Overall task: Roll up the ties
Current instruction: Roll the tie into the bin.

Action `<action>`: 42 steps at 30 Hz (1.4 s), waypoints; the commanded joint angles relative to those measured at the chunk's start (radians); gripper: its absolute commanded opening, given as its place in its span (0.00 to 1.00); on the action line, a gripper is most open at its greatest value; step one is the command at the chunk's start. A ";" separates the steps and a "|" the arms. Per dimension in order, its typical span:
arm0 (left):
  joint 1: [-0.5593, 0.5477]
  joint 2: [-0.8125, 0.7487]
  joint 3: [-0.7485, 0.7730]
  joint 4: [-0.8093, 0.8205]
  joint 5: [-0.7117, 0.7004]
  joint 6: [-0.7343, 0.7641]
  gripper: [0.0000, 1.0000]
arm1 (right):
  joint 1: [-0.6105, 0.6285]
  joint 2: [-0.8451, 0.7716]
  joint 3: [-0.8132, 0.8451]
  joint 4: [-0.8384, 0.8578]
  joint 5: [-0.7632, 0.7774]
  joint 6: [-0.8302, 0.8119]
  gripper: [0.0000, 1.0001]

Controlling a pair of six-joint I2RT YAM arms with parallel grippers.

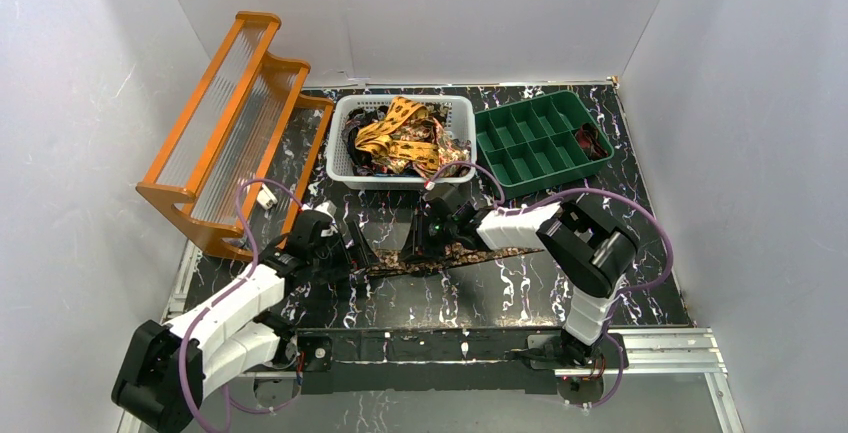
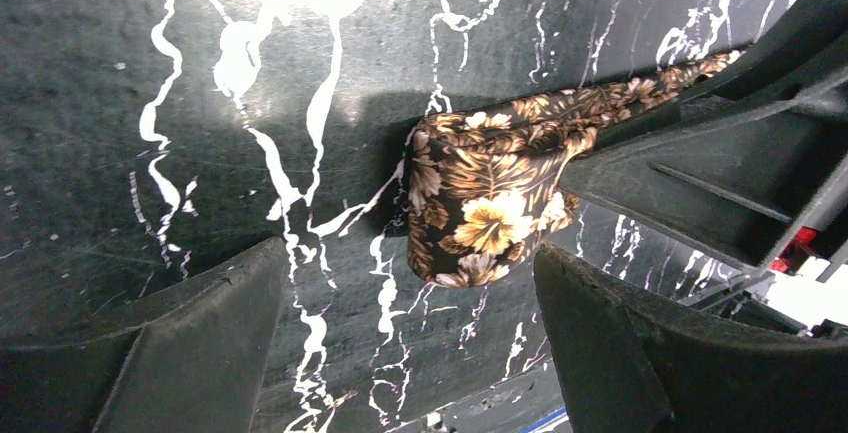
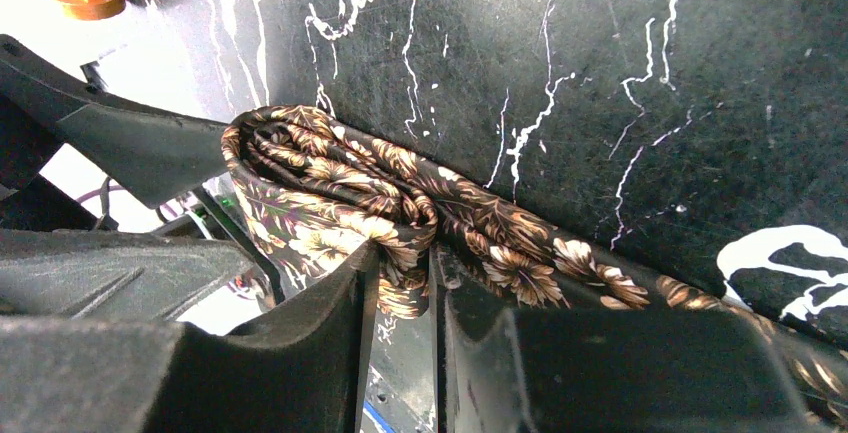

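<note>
1 partly rolled tie (image 3: 320,173) is pinched in the right jaws on the bench (image 3: 700,73); the left jaws are held apart; its tail is cut off.

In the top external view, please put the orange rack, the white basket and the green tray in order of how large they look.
1. The orange rack, clearly largest.
2 and 3. The white basket and the green tray look about alike, so I leave them unranked.

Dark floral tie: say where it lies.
Top view: the tie lies front-centre on the black table, its rolled end in the right gripper, beside the left gripper.
</note>
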 commanded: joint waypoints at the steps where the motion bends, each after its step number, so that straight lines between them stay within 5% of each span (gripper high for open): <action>1: 0.005 0.011 -0.027 0.091 0.065 -0.013 0.90 | 0.001 0.022 0.032 -0.028 0.001 -0.003 0.32; 18: 0.037 0.015 0.008 0.059 0.012 -0.005 0.88 | -0.005 -0.031 0.109 -0.078 -0.067 -0.094 0.50; 22: 0.038 -0.027 0.039 -0.016 -0.048 -0.003 0.89 | -0.001 -0.082 0.106 -0.077 -0.046 -0.183 0.61; 30: 0.040 -0.105 0.127 -0.212 -0.247 -0.005 0.90 | 0.022 -0.194 0.025 0.139 -0.048 -0.683 0.98; 34: 0.040 -0.146 0.153 -0.258 -0.299 -0.012 0.91 | 0.098 -0.182 -0.038 0.294 -0.127 -1.125 0.99; 42: 0.040 -0.219 0.201 -0.336 -0.335 0.006 0.97 | 0.119 -0.042 0.091 0.222 -0.137 -1.385 0.99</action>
